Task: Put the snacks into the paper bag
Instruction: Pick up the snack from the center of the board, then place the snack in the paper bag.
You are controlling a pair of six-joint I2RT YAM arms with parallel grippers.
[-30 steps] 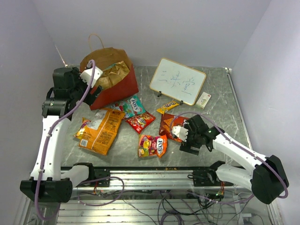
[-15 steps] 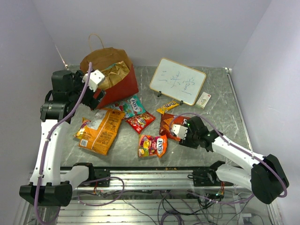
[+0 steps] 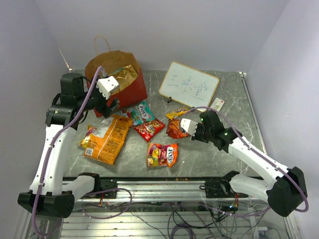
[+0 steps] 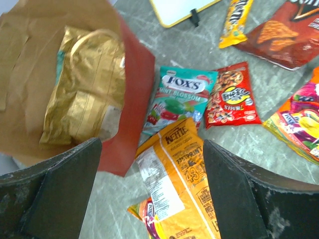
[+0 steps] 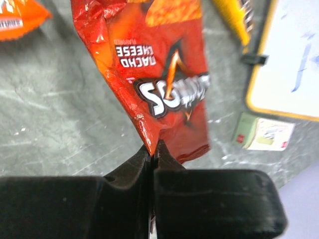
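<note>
beside doritos bag [image 5: 159, 74], whiteboard [image 5: 291, 59], white box [image 5: 261, 134], yellow pack [image 5: 233, 21]

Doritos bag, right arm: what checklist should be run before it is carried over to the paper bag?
1. Right gripper shut on the Doritos bag at its edge: ok.
2. Doritos bag fully off the table: cannot tell.
3. Paper bag mouth open: ok.
4. Room inside beside the gold packet: ok.
5. Left gripper clear of the bag's mouth: not ok, it hangs open and empty close by it.
</note>
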